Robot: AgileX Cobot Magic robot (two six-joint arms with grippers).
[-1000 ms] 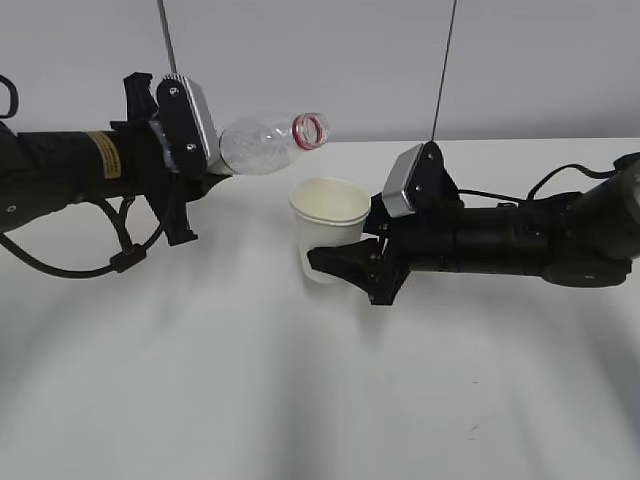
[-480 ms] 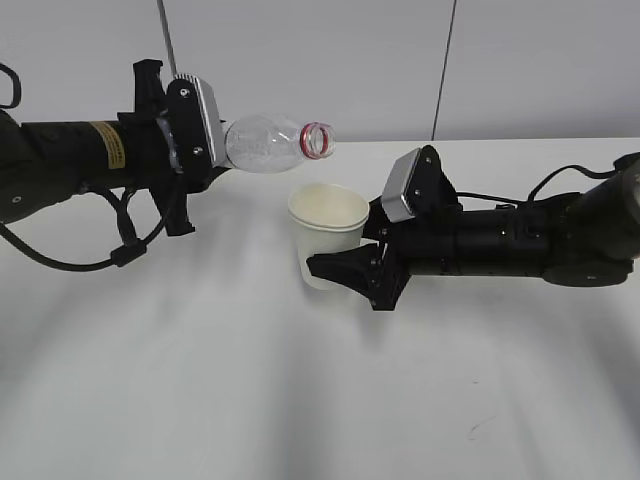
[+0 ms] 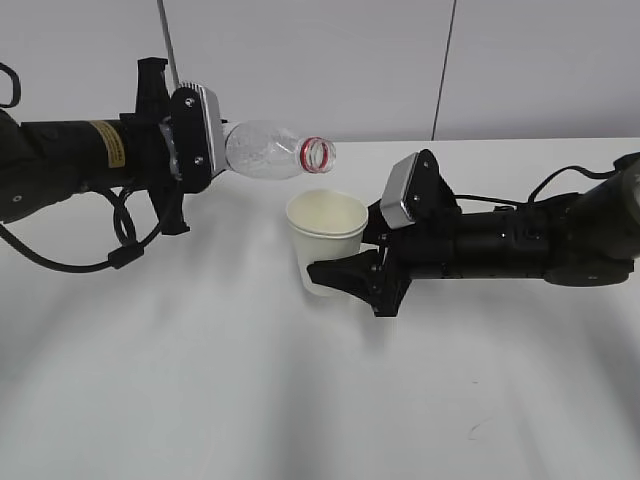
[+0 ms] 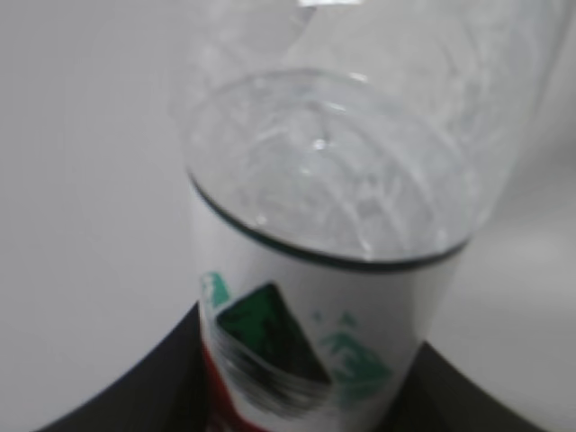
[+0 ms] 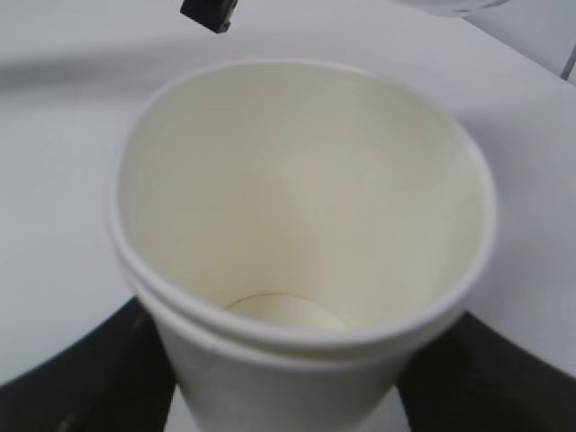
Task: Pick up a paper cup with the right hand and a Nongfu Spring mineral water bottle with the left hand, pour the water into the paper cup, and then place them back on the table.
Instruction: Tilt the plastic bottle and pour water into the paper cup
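Note:
My left gripper [image 3: 195, 150] is shut on the clear Nongfu Spring bottle [image 3: 268, 152] and holds it lying nearly level above the white table [image 3: 200, 380]. Its red-ringed open mouth [image 3: 318, 155] points right and slightly down, just above the rim of the paper cup [image 3: 326, 240]. In the left wrist view the bottle [image 4: 333, 234] fills the frame, label low between the jaws. My right gripper [image 3: 345, 275] is shut on the cup, held upright. In the right wrist view the cup [image 5: 297, 234] shows a dry-looking cream inside. No stream of water is visible.
A dark scuff mark [image 3: 478, 430] lies on the table at the front right. A grey wall with two thin vertical lines stands behind. Cables trail from both arms at the frame's sides.
The left arm has tipped the bottle mouth lower, closer over the cup. The right gripper has shifted the cup slightly down and left.

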